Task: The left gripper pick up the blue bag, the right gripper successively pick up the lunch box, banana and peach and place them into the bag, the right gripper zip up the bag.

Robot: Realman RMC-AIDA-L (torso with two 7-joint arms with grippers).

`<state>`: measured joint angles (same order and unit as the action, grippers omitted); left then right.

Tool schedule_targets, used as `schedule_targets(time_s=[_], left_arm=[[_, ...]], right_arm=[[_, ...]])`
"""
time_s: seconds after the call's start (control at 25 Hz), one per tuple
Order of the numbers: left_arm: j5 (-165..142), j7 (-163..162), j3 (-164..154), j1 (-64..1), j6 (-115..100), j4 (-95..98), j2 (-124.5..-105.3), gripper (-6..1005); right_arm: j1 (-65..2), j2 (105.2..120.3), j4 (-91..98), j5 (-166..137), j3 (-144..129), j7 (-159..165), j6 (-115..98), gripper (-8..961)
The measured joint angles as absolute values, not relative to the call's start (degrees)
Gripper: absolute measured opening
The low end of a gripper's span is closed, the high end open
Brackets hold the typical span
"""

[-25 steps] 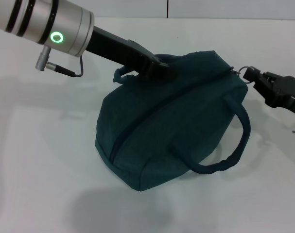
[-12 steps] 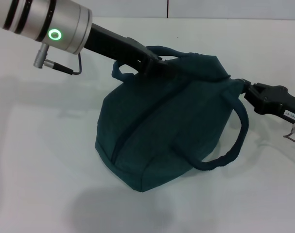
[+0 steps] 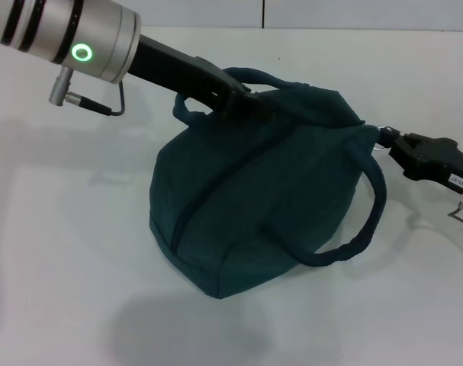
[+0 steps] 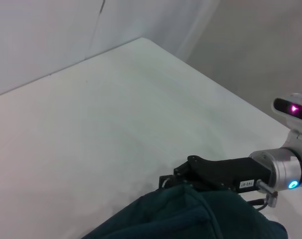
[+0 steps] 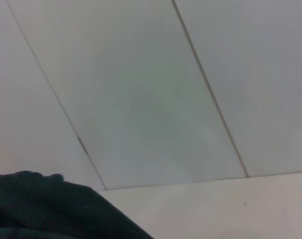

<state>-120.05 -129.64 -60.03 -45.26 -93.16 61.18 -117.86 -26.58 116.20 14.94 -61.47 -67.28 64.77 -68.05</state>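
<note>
Now the blue bag (image 3: 254,198), zipped, left gripper (image 3: 235,99) clamped on its top cloth (right gripper (image 3: 390,142) pinching the ring pull (image 3: 381,142)).

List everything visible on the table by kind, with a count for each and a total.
Blue bag: 1
Grippers: 2, the left gripper at the bag's top by a handle, the right gripper at the zipper end
Lunch box, banana, peach: 0 in view
Total: 3

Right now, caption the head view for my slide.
Left pincer grips the zipped bag by its top cloth; right pincer at its zipper end.
</note>
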Motion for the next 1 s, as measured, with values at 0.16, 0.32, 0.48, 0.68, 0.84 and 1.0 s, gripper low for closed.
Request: schedule_targets(time_s=[0.16, 0.32, 0.48, 0.68, 0.84, 1.0], left_arm=[[-120.0, -129.6, -60.0, -45.3, -93.2, 61.0, -117.84, 70], [-119.7, -129.6, -60.0, -45.2, -93.2, 60.8, -117.84, 75], [-117.9, -129.3, -60.0, -44.5, -93.2, 60.8, -117.84, 81], [-115.2, -124.4, -60.1, -42.1, -93.0, 61.0, -118.29, 88], [-110.1, -119.6, -58.0, -39.6, -92.6, 61.1, -118.64, 180], [-103.6, -112.1, -54.4, -36.2, -92.5, 60.9, -119.21, 295]], right_arm=[[-26.5, 116.14, 14.9, -61.4, -67.4, 64.8, -67.6, 7], [-27.1, 116.08, 14.2, -61.8, -69.0, 64.8, -67.3, 7], [-26.8, 116.11, 14.1, -61.6, -69.8, 64.9, -67.8, 20], [-24.4, 116.04, 14.1, -59.4, -69.2, 65.0, -69.7, 52], [-22.6, 115.75, 14.7, -58.3, -69.2, 63.5, -73.5, 77], [-21.2, 115.72, 14.7, -55.8, -69.0, 61.4, -76.0, 256]])
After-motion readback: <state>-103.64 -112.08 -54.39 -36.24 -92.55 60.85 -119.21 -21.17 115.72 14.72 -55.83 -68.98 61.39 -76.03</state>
